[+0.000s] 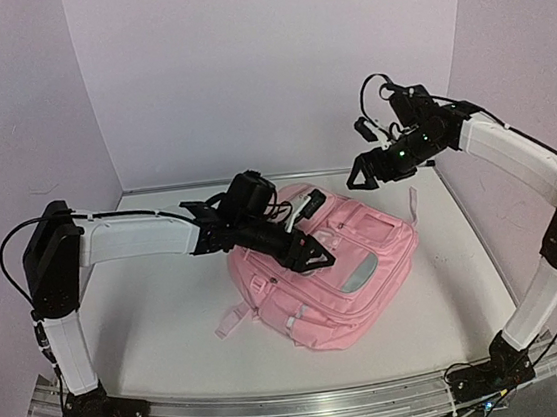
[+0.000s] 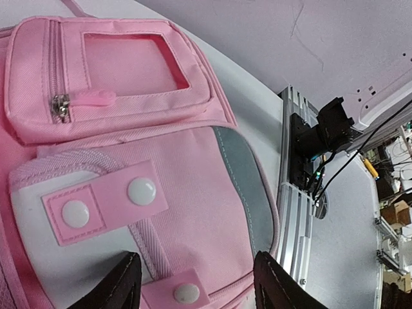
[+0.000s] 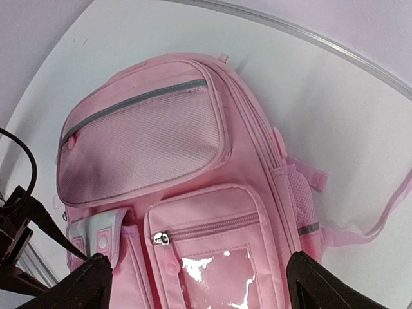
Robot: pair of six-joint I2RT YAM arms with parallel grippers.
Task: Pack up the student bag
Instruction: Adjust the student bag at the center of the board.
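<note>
Bag (image 1: 365,259) lies flat mid-table (image 1: 161,323), visible zips shut. Left claw (image 1: 318,256) spread just over its front flap, gripping nothing, having just let go of it. Right claw (image 1: 362,174) spread wide, empty, hovering above the far end, out of the way.

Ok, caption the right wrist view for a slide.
Open right gripper hovers above the large soft pink fabric backpack lying on the white table.
</note>
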